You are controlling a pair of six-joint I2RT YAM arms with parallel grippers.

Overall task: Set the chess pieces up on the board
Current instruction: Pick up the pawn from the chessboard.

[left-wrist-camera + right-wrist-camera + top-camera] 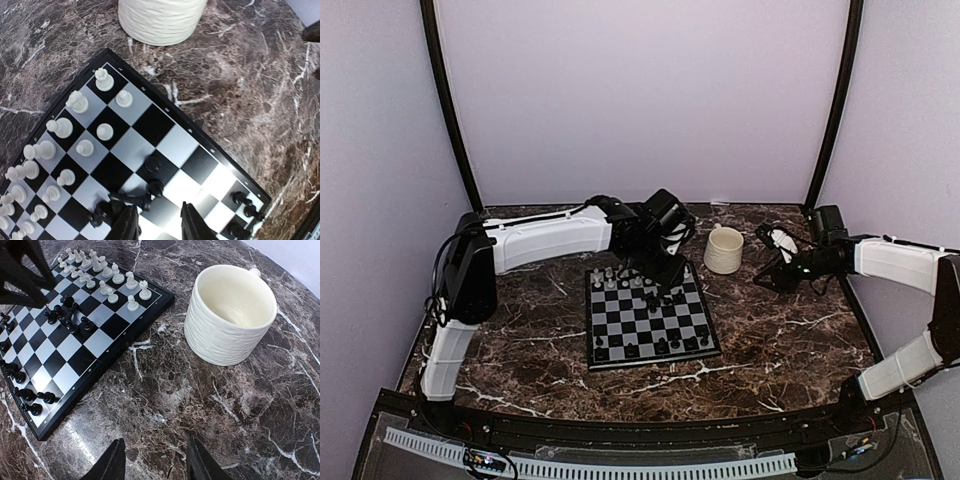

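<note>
Left hand (157,217) gapes over the glossy checkered board (155,122), right hand (152,455) gapes above veined marble (240,405)

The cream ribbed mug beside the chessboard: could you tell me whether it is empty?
Empty: the right wrist view looks into the upright cream ribbed mug and shows only its bare inside.

No legible text, label, brand name or number in any view. Only tiny pale marks along the thin black border of the small square black-and-grey checkered chessboard (192,131), too small and blurred to read as letters or digits.
</note>
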